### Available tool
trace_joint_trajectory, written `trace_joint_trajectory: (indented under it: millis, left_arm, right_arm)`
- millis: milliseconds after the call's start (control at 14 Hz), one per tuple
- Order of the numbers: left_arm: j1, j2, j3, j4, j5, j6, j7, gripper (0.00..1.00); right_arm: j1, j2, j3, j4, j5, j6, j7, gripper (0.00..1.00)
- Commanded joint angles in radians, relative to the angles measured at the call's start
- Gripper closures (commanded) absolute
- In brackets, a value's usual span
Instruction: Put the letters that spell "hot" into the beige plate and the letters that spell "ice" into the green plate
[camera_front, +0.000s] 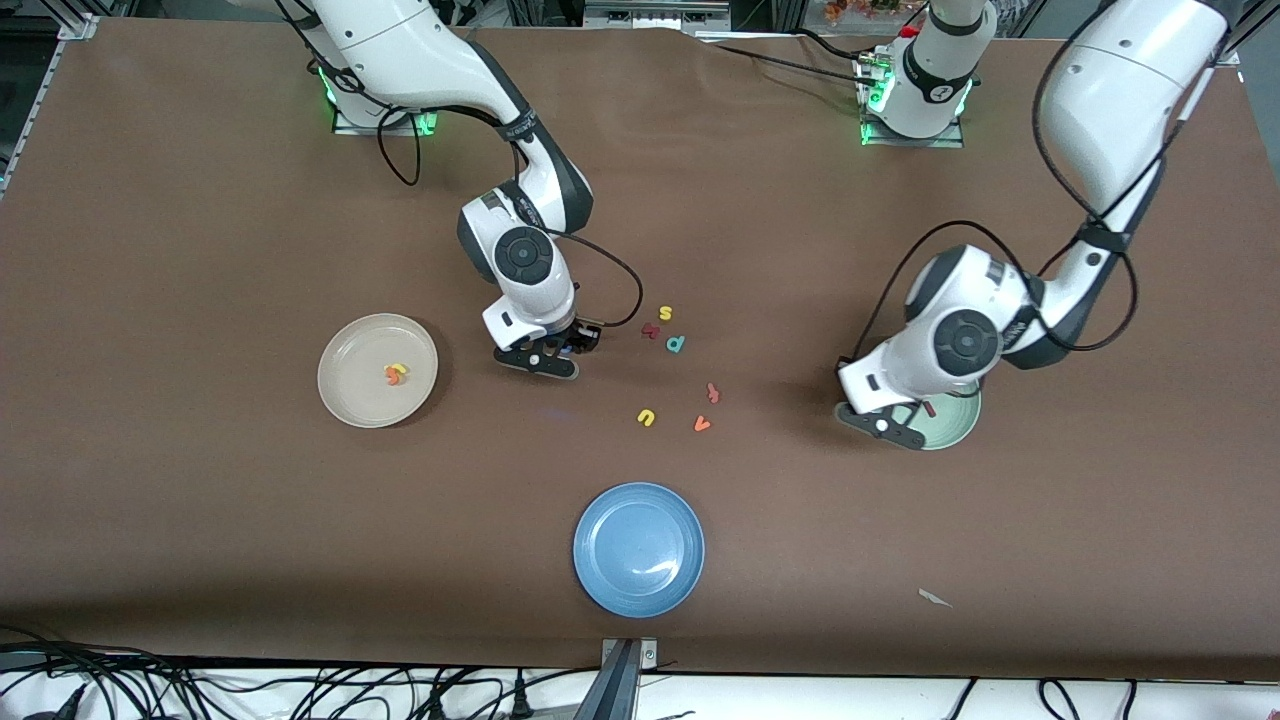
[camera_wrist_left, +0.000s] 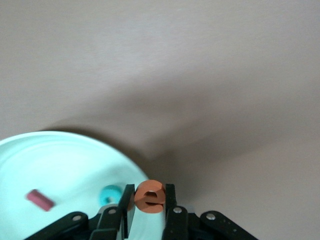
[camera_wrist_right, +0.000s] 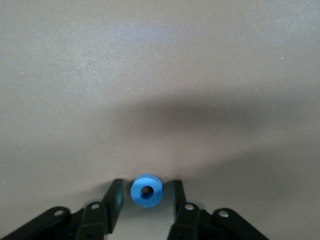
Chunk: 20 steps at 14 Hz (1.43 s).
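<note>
Evidently light and rigid, the blue "o" (camera_wrist_right: 146, 190) is flanked by the right tool (camera_wrist_right: 146, 200), not yet clamped; the orange "e" (camera_wrist_left: 149, 196) is gripped in the left tool (camera_wrist_left: 149, 210).

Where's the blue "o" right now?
The blue "o" sits on the brown table between the fingers of the right gripper, which stands between the beige plate and the loose letters.
</note>
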Motion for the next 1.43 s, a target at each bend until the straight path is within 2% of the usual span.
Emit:
trace_joint_trajectory:
  millis: [0, 214, 499, 570, 641, 713, 784, 926, 1069, 1211, 1354]
  left_arm:
    - [0.068, -0.021, -0.022, -0.015, -0.009, -0.044, 0.141, 0.98]
    - [0.151, -0.005, -0.03, -0.023, -0.058, -0.097, 0.232, 0.93]
    - [0.179, -0.001, -0.027, -0.023, -0.083, -0.137, 0.261, 0.92]
    - [0.183, 0.002, -0.027, -0.023, -0.081, -0.137, 0.263, 0.84]
    - [0.185, 0.005, -0.027, -0.021, -0.083, -0.137, 0.275, 0.43]
    - [0.183, 0.005, -0.027, -0.013, -0.089, -0.139, 0.283, 0.17]
    - [0.179, 0.001, -0.03, -0.009, -0.09, -0.145, 0.283, 0.0]
    - [0.167, -0.007, -0.045, 0.013, -0.101, -0.175, 0.254, 0.0]
    - [0.165, -0.013, -0.07, 0.084, -0.138, -0.27, 0.235, 0.0]
    - [0.165, -0.015, -0.137, 0.181, -0.139, -0.41, 0.138, 0.0]
    - [0.162, -0.016, -0.182, 0.249, -0.13, -0.491, 0.106, 0.0]
  right_arm:
    - [0.007, 0.013, -0.008, 0.016, -0.017, -0.013, 0.008, 0.59]
    - [0.007, 0.013, -0.008, 0.015, -0.017, -0.012, 0.001, 0.69]
    - [0.008, 0.013, -0.008, 0.016, -0.017, -0.012, -0.002, 0.8]
    - [0.005, 0.003, -0.009, 0.028, -0.014, -0.018, -0.014, 0.83]
    - [-0.008, -0.007, -0.009, 0.047, -0.01, -0.048, -0.041, 0.84]
    - [-0.022, -0.016, -0.011, 0.083, -0.001, -0.115, -0.072, 0.85]
    - [-0.047, -0.023, -0.012, 0.117, -0.001, -0.186, -0.106, 0.85]
    - [-0.061, -0.056, -0.046, 0.119, -0.001, -0.232, -0.194, 0.85]
    - [-0.062, -0.087, -0.11, 0.095, -0.001, -0.277, -0.309, 0.85]
    - [-0.062, -0.121, -0.166, 0.041, -0.001, -0.271, -0.418, 0.85]
    - [-0.062, -0.153, -0.221, -0.013, -0.001, -0.262, -0.529, 0.85]
